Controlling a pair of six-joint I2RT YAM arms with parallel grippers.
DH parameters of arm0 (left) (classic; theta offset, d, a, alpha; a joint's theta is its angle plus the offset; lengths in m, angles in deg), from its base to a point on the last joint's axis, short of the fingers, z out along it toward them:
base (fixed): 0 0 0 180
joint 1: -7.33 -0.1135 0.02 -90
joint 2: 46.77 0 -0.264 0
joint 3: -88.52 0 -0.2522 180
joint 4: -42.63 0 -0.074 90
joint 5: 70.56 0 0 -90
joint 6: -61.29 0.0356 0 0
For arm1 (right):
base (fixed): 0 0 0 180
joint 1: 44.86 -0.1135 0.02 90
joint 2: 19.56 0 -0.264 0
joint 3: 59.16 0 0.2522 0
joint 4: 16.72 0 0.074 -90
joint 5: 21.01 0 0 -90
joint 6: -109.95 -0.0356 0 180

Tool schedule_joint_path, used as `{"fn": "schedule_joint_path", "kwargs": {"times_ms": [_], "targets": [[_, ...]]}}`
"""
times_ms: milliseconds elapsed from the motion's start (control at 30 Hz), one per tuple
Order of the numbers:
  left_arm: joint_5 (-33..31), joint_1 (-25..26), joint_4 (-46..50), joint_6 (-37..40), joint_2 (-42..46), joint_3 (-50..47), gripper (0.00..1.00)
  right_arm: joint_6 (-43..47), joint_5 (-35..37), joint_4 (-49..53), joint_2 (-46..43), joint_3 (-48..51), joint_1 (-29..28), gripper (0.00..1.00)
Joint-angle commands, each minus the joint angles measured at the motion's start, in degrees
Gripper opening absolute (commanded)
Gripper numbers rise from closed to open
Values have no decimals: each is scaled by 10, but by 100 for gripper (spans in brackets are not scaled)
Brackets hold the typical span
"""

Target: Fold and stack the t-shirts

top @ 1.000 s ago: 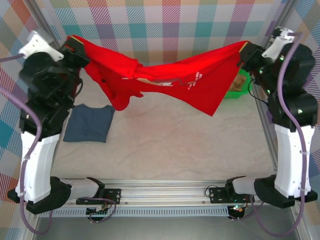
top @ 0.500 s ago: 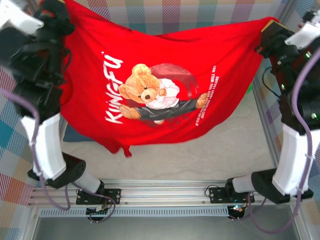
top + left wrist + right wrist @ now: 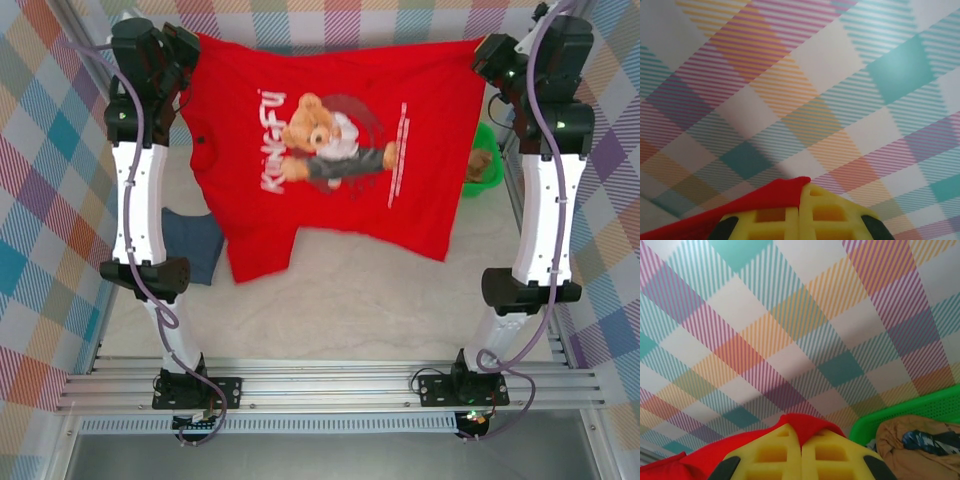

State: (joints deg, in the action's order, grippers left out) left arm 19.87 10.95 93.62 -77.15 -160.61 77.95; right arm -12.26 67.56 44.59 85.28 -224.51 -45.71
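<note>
overhead, found the red t-shirt (image 3: 330, 170) spread wide between both arms above the counter (image 3: 350, 300), with the bear print and lettering facing up and turned sideways. noted the left hand (image 3: 186, 48) closed tight on the shirt's far-left corner and the right hand (image 3: 488, 56) closed tight on the far-right corner. saw the near edge hanging loose, with one sleeve drooping at the lower left; could not tell whether that edge touched the counter. confirmed in the left wrist view yellow fingers (image 3: 830, 220) pressed together with red cloth pinched between them; same finding in the right wrist view. located the slate-blue t-shirt (image 3: 190, 245) lying on the counter at the left, partly hidden behind the left arm and the red shirt's edge. recorded a green basket (image 3: 487, 172) at the right side of the counter, just beside the right arm, holding a tan cloth item (image 3: 920, 437).
</note>
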Motion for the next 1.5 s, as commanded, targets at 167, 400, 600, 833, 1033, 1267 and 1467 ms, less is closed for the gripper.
{"fn": "schedule_joint_path", "kwargs": {"times_ms": [167,400,600,833,1033,1267,1467], "targets": [[45,-48,-42,-17,112,33,0,-27,-35,-48,-78,-2,48,0],[30,-24,32,30,346,-370,0,-38,-54,4,-270,377,47,0],[66,24,21,-70,585,-972,0,-125,-60,82,-437,802,46,0],[112,52,-14,-135,642,-1306,0,-174,-121,12,-313,1046,47,0],[102,57,45,-87,621,-1306,0,-129,-61,29,-179,1011,46,0],[61,57,96,-75,620,-1272,0,-147,-7,67,-209,1017,46,0],[26,76,151,-74,645,-1235,0,-160,24,105,-242,1013,46,0]]}}
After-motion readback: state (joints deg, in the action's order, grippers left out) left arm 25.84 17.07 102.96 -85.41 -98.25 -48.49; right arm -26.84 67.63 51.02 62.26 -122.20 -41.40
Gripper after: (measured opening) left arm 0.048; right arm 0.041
